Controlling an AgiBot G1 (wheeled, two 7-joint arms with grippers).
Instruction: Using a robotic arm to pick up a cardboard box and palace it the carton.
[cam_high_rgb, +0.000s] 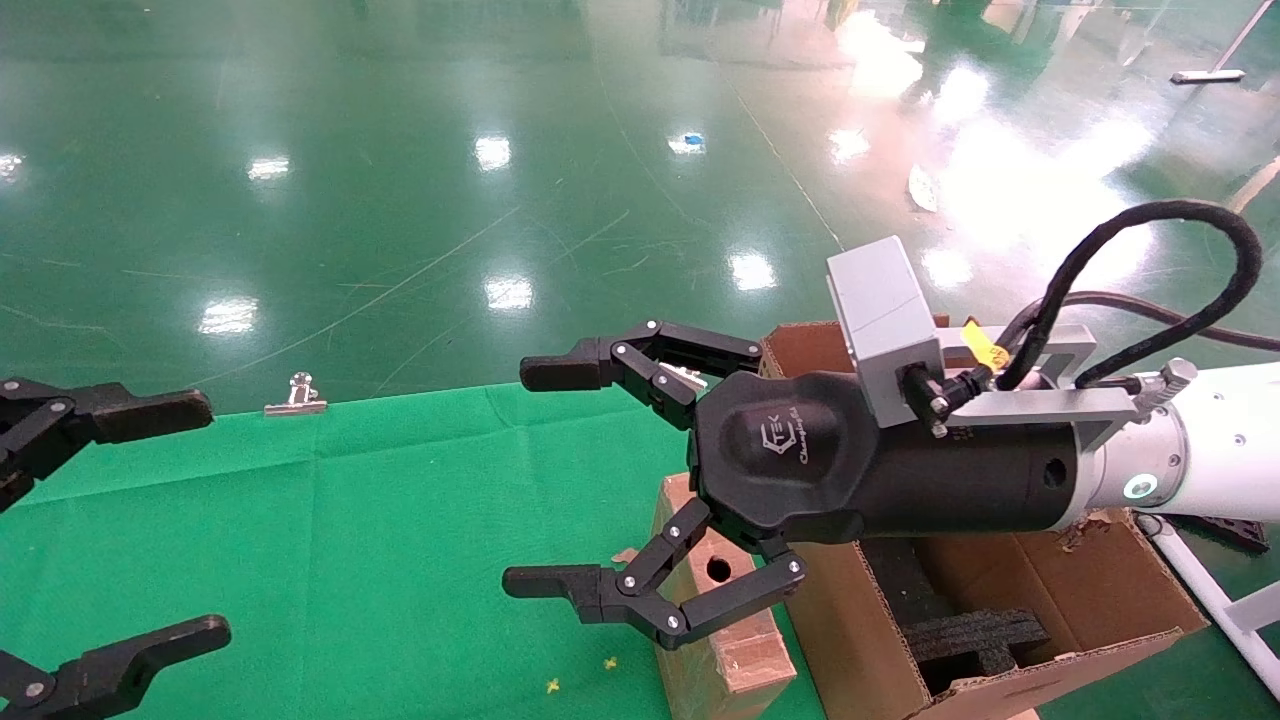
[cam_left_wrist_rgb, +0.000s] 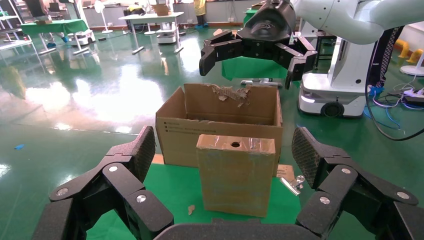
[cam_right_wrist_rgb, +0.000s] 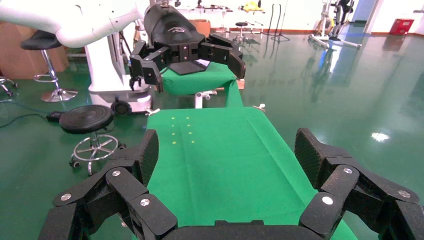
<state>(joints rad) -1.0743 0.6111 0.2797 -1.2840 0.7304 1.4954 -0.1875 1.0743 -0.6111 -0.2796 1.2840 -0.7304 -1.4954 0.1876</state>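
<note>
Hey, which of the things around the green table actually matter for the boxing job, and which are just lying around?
Part of the job:
cardboard box
carton
right pincer, open above the box

Just lying about:
binder clip at the table edge
left pincer, open, idle

- Right gripper, jaws spread, has bare cloth ahead.
- Box stands just beneath it; carton behind, under its wrist.
</note>
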